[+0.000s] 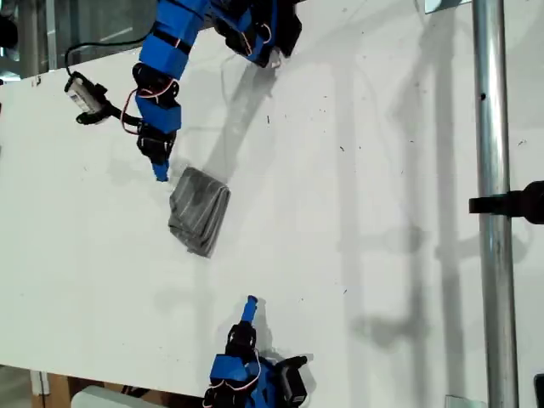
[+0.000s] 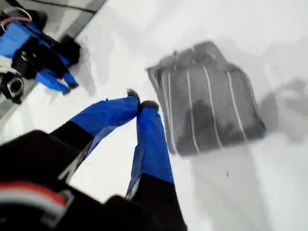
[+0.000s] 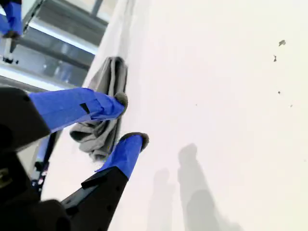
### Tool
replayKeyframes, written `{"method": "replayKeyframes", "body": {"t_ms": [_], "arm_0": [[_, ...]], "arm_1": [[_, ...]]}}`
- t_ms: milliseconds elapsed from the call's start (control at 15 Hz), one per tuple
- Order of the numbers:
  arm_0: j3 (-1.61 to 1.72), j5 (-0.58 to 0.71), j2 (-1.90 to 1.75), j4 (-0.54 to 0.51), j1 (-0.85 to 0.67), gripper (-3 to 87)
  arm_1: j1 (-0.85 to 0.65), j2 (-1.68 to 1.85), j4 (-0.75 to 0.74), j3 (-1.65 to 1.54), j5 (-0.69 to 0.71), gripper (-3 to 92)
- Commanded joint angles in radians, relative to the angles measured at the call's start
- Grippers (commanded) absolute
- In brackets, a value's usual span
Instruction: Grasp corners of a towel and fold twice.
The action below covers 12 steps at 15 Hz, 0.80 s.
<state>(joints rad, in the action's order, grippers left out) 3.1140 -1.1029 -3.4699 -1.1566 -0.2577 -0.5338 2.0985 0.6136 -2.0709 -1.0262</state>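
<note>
Exterior view: towel (image 1: 200, 211) sits as a small folded bundle on the white table (image 1: 382, 212), so I'd say both folds look done, or close to it. My first gripper (image 1: 160, 170) hangs just off its upper corner, not touching as far as I can tell. My second gripper (image 1: 250, 303) is well apart from the cloth, pulled back toward its base.

First wrist view: my first gripper (image 2: 140, 103) has its tips pinched together with nothing between them. Towel (image 2: 207, 98) lies just past the tips, off to one side, stripes showing, layers stacked at the near edge. The other arm shows far off.

Second wrist view: my second gripper (image 3: 131, 119) is spread a bit, a clear gap between the pads, holding nothing. Towel (image 3: 103, 108) is a rumpled heap well beyond the jaws.

Left to do: probably just backing off, maybe tidying the edges; bundle looks lumpy.

Surface: plain white tabletop, a few dark specks, soft shadows.

Room: metal pole (image 1: 493, 204) in the exterior view's right; shelving or frames beyond the table edge, blurry.
</note>
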Motion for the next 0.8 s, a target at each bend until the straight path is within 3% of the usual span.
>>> {"method": "replayKeyframes", "body": {"t_ms": [0, 67, 267, 467, 600, 733], "arm_0": [[0.006, -0.229, -0.008, -0.048, 0.015, 10.6], [0.006, -0.322, -0.008, -0.087, 0.028, 10.6], [0.006, -0.402, -0.008, -0.132, 0.121, 8.3], [0.006, -0.253, -0.008, -0.132, 0.152, 10.1], [0.006, 0.106, -0.008, -0.133, 0.149, 10.1], [0.006, 0.161, -0.008, -0.130, 0.149, 8.8]], "arm_1": [[0.055, 0.345, 0.092, -0.377, -0.041, -0.2], [0.084, 0.454, 0.163, -0.508, -0.094, -0.2], [0.158, 0.509, 0.314, -0.695, -0.279, -0.2], [0.179, 0.569, 0.408, -0.795, -0.623, 2.9], [0.304, 0.834, 0.696, -0.819, -0.695, 6.4], [0.451, 1.183, 0.861, -0.767, -0.431, 8.3]]}}
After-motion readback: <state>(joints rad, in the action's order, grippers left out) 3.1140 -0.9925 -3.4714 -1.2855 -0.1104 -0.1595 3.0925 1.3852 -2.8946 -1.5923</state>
